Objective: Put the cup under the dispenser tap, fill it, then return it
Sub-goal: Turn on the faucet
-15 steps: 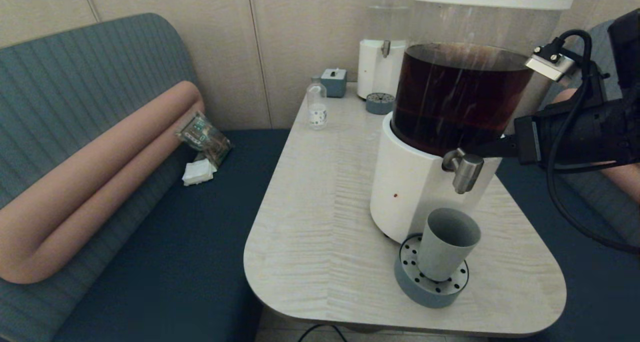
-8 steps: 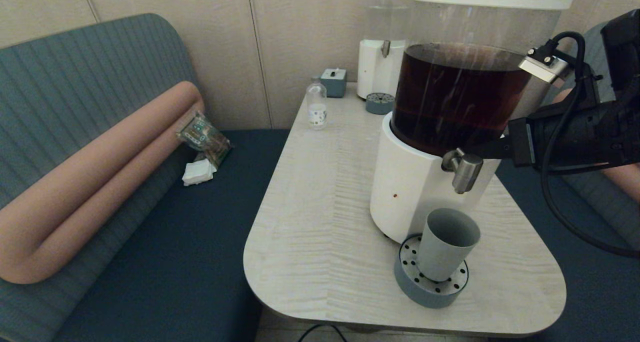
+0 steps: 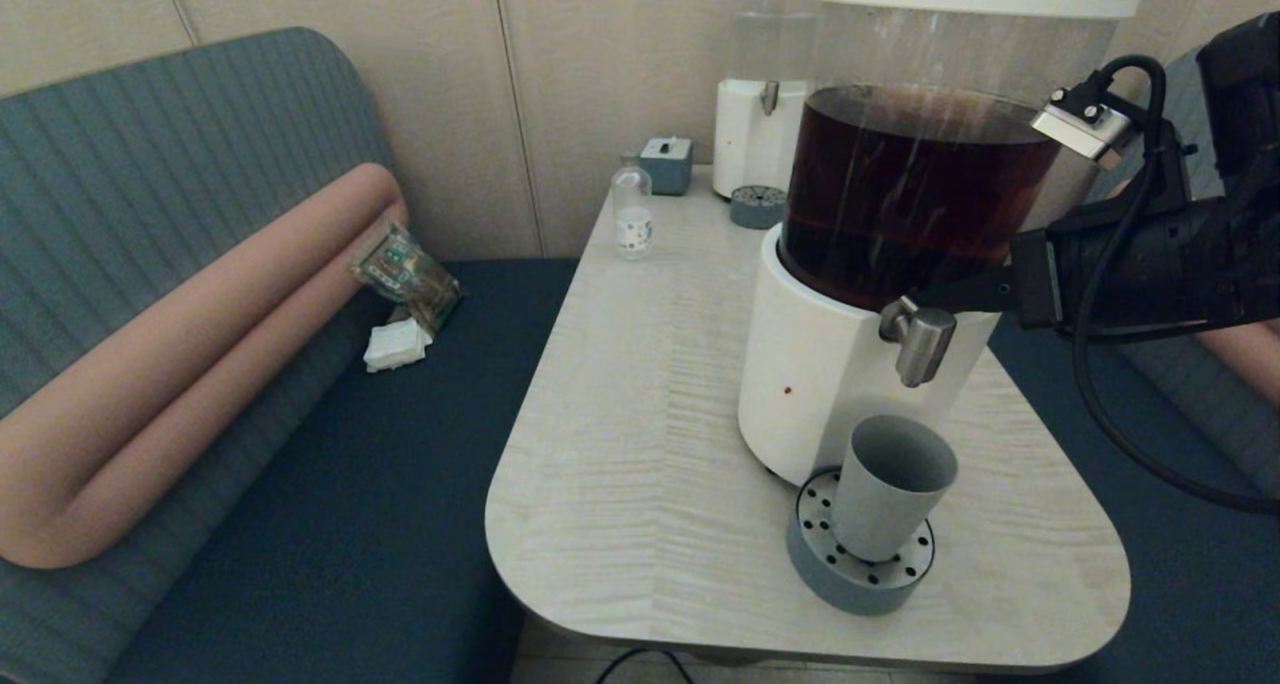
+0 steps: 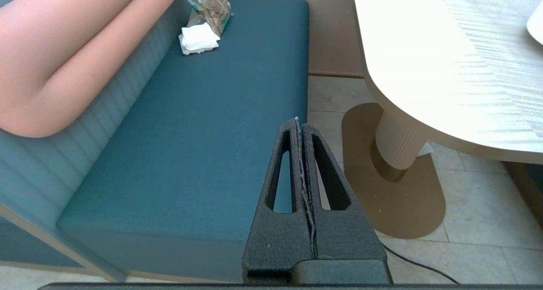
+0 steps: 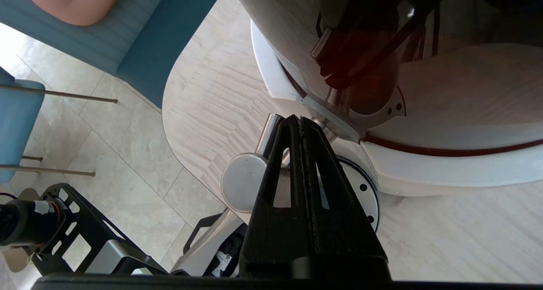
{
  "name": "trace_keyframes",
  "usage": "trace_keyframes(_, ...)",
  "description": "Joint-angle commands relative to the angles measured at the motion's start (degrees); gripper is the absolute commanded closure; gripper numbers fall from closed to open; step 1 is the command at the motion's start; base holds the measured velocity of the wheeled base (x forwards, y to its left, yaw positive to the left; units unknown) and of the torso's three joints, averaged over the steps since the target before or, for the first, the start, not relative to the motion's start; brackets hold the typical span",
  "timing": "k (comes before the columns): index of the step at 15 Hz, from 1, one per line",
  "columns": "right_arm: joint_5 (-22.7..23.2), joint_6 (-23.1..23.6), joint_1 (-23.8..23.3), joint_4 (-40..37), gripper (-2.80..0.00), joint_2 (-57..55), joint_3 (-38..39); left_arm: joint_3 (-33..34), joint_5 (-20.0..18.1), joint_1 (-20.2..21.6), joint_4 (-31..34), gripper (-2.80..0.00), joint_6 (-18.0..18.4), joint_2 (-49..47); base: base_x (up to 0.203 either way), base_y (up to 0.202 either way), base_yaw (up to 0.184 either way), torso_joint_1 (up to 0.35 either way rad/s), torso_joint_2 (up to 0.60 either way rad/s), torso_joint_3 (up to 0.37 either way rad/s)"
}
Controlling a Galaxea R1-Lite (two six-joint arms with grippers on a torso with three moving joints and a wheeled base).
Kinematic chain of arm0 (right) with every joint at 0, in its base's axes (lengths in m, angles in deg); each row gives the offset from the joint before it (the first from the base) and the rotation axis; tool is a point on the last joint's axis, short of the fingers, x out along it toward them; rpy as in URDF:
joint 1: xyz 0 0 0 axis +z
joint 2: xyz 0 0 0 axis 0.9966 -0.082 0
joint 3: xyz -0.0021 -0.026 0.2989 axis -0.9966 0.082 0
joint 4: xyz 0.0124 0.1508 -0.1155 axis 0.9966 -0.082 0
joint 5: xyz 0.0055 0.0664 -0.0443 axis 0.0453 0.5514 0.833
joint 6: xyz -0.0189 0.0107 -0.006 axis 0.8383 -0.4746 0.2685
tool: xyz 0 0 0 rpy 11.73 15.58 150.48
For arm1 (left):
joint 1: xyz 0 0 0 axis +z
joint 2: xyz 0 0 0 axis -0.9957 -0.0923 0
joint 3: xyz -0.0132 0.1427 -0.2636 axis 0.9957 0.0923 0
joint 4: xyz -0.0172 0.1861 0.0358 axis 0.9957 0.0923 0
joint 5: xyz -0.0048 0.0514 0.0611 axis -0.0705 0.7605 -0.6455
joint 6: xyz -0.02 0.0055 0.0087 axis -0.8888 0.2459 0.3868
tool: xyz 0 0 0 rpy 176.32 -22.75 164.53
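Note:
The grey-blue cup [image 3: 885, 494] stands upright on the round perforated drip tray [image 3: 815, 564], right below the brushed-metal dispenser tap [image 3: 920, 339] on the white base [image 3: 810, 364]. Its inside looks grey, with no liquid showing. My right gripper [image 3: 915, 302] reaches in from the right, shut, its tips against the top back of the tap. In the right wrist view the right gripper [image 5: 300, 119] lies over the tap [image 5: 242, 182] and the tray [image 5: 365, 192]; the cup is hidden there. My left gripper [image 4: 300, 122] hangs shut and empty over the blue bench, left of the table.
A small clear bottle [image 3: 632, 209], a grey-blue box [image 3: 667, 164] and a second dispenser [image 3: 765, 84] with its own tray [image 3: 757, 206] stand at the table's back. On the bench [image 3: 400, 444] lie a packet [image 3: 405, 274] and tissues [image 3: 397, 344]. The table's edge [image 3: 800, 639] is close to the tray.
My right arm has edged left, bringing its shut fingers closer onto the tap. The cup stays on the tray. The left arm has not moved.

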Motion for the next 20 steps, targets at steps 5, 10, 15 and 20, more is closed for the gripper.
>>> trace_keyframes(5, 2.91, 0.14, 0.77, -0.19, 0.00, -0.39, 0.39, 0.09, 0.04, 0.02, -0.02, 0.00, -0.02, -0.07, 0.000, 0.000, 0.000, 0.000, 0.00, 0.000)
trace_keyframes(10, 4.48, 0.27, 0.86, 0.01, 0.00, -1.09, 0.43, 0.09, 0.04, 0.02, -0.02, 0.00, -0.02, -0.07, 0.000, 0.000, 0.000, 0.000, 0.00, 0.000)
trace_keyframes(15, 4.31, 0.50, 0.74, 3.36, 0.00, -0.80, 2.13, 0.09, 0.04, 0.02, -0.02, 0.00, -0.02, -0.07, 0.000, 0.000, 0.000, 0.000, 0.00, 0.000)
trace_keyframes(20, 4.14, 0.59, 0.15, 3.75, 0.00, -0.21, 2.89, 0.09, 0.04, 0.02, -0.02, 0.00, -0.02, -0.07, 0.000, 0.000, 0.000, 0.000, 0.00, 0.000)
